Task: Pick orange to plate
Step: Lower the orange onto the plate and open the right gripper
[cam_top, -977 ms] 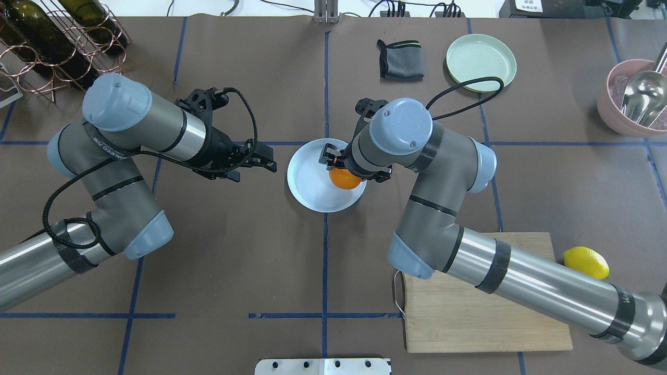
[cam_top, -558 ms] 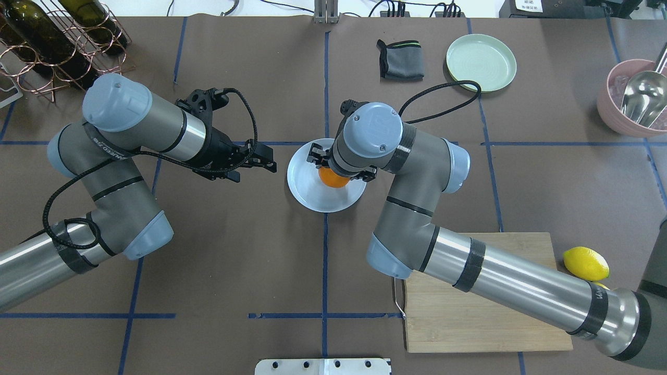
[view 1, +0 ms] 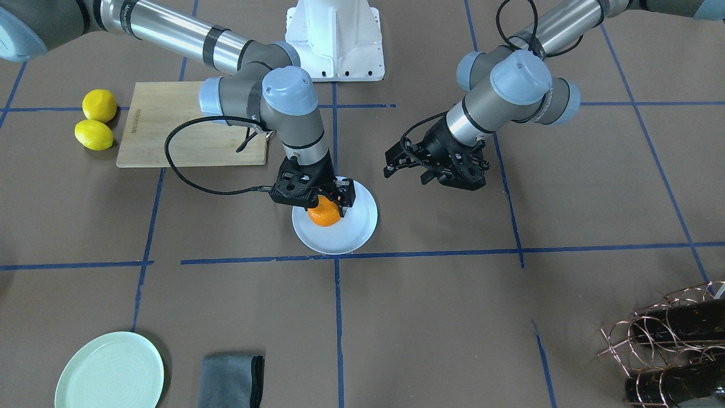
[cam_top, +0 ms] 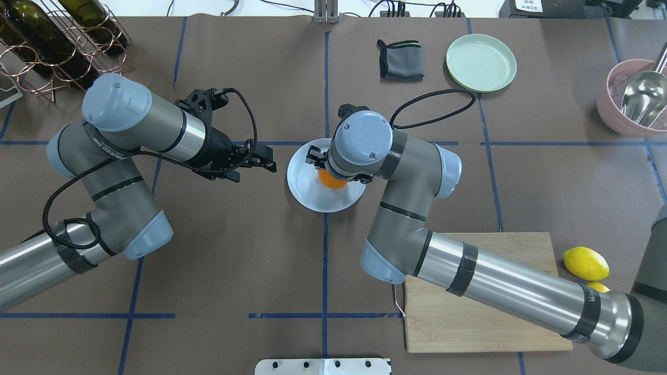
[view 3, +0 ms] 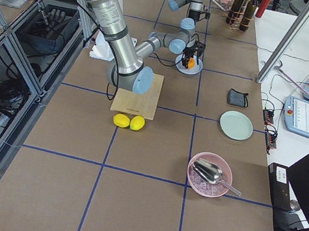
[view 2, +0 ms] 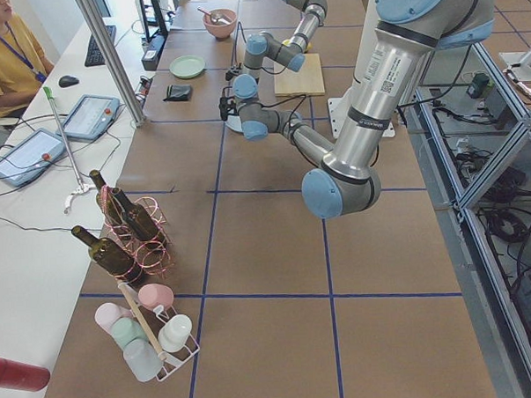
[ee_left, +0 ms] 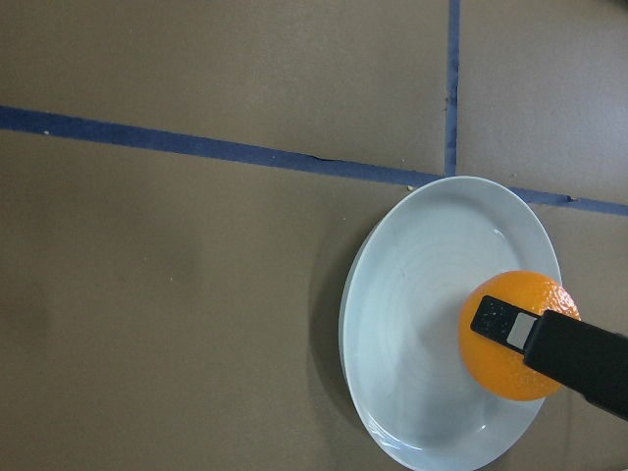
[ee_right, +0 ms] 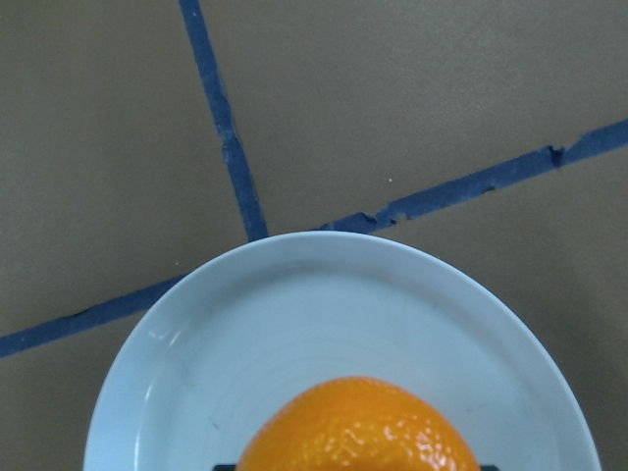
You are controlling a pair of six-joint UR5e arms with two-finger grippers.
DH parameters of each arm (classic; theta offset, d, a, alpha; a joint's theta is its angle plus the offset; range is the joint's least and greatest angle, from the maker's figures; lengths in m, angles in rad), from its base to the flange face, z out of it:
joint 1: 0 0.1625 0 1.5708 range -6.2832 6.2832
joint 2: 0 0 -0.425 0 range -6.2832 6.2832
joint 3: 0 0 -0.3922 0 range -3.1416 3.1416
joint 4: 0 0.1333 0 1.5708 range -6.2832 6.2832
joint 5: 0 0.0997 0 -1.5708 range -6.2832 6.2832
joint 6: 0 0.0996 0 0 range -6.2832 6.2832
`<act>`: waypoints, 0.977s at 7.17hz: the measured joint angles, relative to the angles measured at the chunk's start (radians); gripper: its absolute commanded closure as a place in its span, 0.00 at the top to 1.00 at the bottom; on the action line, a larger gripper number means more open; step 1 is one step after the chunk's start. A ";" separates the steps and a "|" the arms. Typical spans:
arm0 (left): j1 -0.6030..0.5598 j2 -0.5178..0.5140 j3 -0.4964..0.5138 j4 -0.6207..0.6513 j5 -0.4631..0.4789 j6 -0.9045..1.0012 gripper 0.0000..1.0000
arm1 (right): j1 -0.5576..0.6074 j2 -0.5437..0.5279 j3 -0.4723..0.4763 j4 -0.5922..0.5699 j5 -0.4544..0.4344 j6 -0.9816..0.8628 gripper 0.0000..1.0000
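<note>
The bright orange (view 1: 324, 217) hangs low over the white plate (view 1: 358, 228), a little toward the robot's right of the plate's middle. My right gripper (view 1: 327, 205) is shut on the orange from above, one finger on each side. From overhead the right wrist hides most of the orange (cam_top: 329, 180) above the plate (cam_top: 302, 182). In the left wrist view a black finger crosses the orange (ee_left: 496, 365) over the plate (ee_left: 412, 324). Whether the orange touches the plate I cannot tell. My left gripper (cam_top: 269, 159) hovers open just left of the plate, holding nothing.
A wooden cutting board (cam_top: 484, 323) lies under the right forearm, with two lemons (view 1: 99, 105) beside it. A mint-green plate (cam_top: 481, 62) and a grey cloth (cam_top: 400, 60) lie at the far side. A pink bowl with a scoop (cam_top: 633, 99) stands far right, a bottle rack (cam_top: 57, 41) far left.
My right arm has carried the orange leftward from the plate's right rim toward its middle. The left arm has not moved.
</note>
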 measured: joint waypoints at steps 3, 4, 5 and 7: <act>0.000 0.000 0.000 0.000 0.001 0.000 1.00 | -0.001 0.019 -0.026 0.000 -0.002 0.000 0.99; 0.000 0.000 0.000 0.000 0.001 0.000 1.00 | -0.001 0.019 -0.027 0.000 -0.003 -0.001 1.00; 0.000 0.001 0.000 0.000 0.001 0.000 1.00 | -0.002 0.019 -0.027 -0.001 -0.006 -0.005 1.00; -0.001 0.002 0.000 0.000 0.001 0.001 1.00 | -0.002 0.023 -0.019 0.001 -0.010 -0.014 1.00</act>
